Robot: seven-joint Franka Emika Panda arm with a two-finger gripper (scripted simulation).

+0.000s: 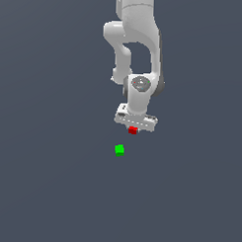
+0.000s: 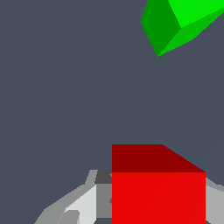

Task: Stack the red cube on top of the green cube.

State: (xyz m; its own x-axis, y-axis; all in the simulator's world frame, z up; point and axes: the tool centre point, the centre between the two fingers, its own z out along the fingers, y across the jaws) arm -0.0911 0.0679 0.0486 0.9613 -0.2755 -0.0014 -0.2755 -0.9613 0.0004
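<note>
The red cube (image 1: 133,130) sits right under my white gripper (image 1: 133,129), between its fingers. In the wrist view the red cube (image 2: 158,188) fills the space between the grey fingers (image 2: 81,205), which press on its sides. The green cube (image 1: 119,150) lies on the dark floor, apart from the gripper, a little toward the exterior view's left and nearer the camera. In the wrist view the green cube (image 2: 181,22) shows at the edge of the picture, partly cut off.
The white arm (image 1: 138,44) rises from the gripper toward the top of the exterior view. The floor (image 1: 51,180) is plain dark grey-blue.
</note>
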